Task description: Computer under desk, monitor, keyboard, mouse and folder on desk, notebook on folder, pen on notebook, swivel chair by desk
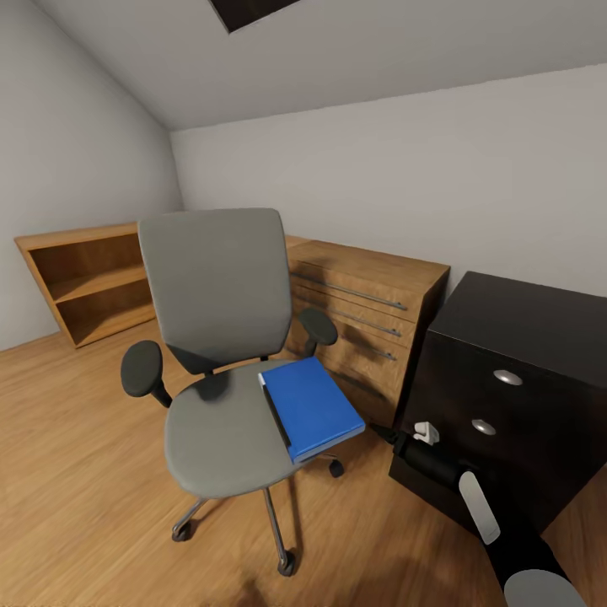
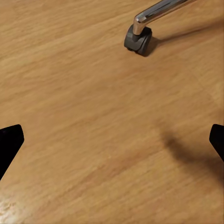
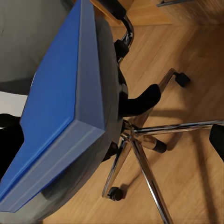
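The grey swivel chair [image 1: 215,337] stands mid-floor on its chrome base. The bright-blue folder [image 1: 310,406] lies flat on the seat's right side, one corner past the seat edge. My right arm reaches in from the lower right, and the right gripper [image 1: 382,434] hovers just right of that corner, apart from it. In the right wrist view the folder [image 3: 56,107] is close ahead, the right gripper [image 3: 112,142] is open and the chair base [image 3: 140,140] lies beyond. My left gripper [image 2: 112,142] is open over bare floor near a chair caster [image 2: 138,39].
The desk's black drawer unit [image 1: 514,388] stands at the right, beside my right arm. A light-wood dresser [image 1: 371,320] sits behind the chair against the wall. A low wooden bookshelf [image 1: 84,282] is at the left, with open wood floor [image 1: 76,472] in front.
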You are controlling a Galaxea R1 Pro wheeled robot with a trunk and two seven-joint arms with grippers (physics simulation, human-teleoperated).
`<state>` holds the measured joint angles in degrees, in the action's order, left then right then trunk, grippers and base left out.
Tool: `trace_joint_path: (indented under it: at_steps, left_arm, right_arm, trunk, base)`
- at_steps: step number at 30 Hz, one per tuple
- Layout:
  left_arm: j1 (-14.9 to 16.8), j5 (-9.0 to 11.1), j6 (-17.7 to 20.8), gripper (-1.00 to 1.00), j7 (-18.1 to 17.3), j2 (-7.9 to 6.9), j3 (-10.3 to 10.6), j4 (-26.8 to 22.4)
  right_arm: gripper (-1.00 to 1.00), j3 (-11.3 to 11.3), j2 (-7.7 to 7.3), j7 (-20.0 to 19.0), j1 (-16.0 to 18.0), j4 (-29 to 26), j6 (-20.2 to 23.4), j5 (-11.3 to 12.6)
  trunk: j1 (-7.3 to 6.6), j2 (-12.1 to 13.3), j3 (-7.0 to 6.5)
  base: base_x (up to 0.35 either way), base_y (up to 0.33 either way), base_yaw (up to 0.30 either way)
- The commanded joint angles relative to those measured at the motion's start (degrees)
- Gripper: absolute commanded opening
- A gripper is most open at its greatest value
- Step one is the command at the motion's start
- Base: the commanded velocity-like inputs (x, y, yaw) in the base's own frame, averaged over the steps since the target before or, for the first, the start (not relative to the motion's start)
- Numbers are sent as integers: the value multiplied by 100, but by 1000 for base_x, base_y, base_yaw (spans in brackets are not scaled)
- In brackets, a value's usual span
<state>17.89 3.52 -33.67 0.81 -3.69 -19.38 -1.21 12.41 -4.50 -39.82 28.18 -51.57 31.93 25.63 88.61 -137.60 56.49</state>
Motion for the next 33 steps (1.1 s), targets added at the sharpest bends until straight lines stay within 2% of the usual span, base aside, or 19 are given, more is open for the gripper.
trace_joint_path:
  at_steps: [1, 5, 16, 33]
  left_arm:
    - [4, 35, -18, 100, 11, 0, 31, 6]
    - [4, 35, -9, 100, 10, 0, 31, 6]
    - [4, 35, 1, 100, 14, -14, 31, 9]
    - [4, 35, 7, 100, -8, -18, 31, 8]
  right_arm:
    - [100, 8, 1, -7, 3, -1, 42, 34]
    - [100, 3, 4, -44, 3, -1, 42, 39]
    - [100, -27, 11, -450, 3, -2, 42, 18]
    - [100, -20, -8, -491, 3, -2, 42, 6]
  trunk:
    - [-1, -2, 5]
    - [-1, -2, 5]
    - [-1, -2, 5]
    - [-1, -2, 5]
  base:
    - [0, 0, 0]
    - [0, 0, 0]
    - [0, 0, 0]
    - [37, 35, 0]
